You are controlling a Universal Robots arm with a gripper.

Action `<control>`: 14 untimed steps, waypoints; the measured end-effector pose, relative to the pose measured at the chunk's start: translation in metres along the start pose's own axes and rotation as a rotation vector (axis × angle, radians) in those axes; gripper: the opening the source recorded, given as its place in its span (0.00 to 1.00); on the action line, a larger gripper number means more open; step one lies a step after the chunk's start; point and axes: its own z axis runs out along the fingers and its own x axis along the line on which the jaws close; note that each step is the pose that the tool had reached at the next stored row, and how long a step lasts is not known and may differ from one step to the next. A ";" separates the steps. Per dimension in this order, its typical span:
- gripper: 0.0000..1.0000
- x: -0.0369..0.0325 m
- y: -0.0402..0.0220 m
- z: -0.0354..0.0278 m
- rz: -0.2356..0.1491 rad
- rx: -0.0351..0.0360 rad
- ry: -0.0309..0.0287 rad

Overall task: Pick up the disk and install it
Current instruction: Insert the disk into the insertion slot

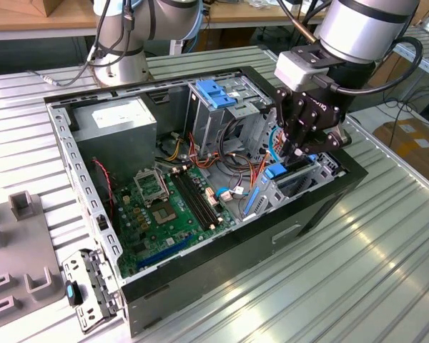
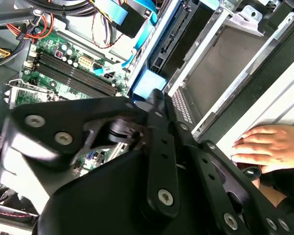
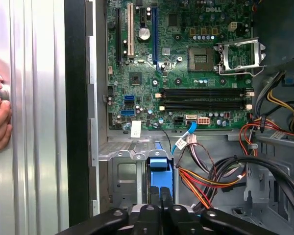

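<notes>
Seemingly near the finish, the pincer [image 3: 161, 195], pressed together, rests atop the disk [image 3: 159, 172], which stands mostly sunk into the drive bay [image 3: 125, 176].

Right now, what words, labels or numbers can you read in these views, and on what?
Nothing can be quoted reliably.
White sticker on the grey metal box: print too small.
White lettering on the gripper: blurred.
Printing on the motherboard: too small.
White tag at the motherboard's edge: too small.
</notes>
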 end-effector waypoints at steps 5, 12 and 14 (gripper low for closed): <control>0.11 0.0000 0.0000 0.0000 0.000 0.0000 -0.0003; 0.11 0.0000 0.0000 0.0000 0.000 0.0000 -0.0008; 0.11 0.0000 0.0000 0.0000 0.000 0.0000 -0.0010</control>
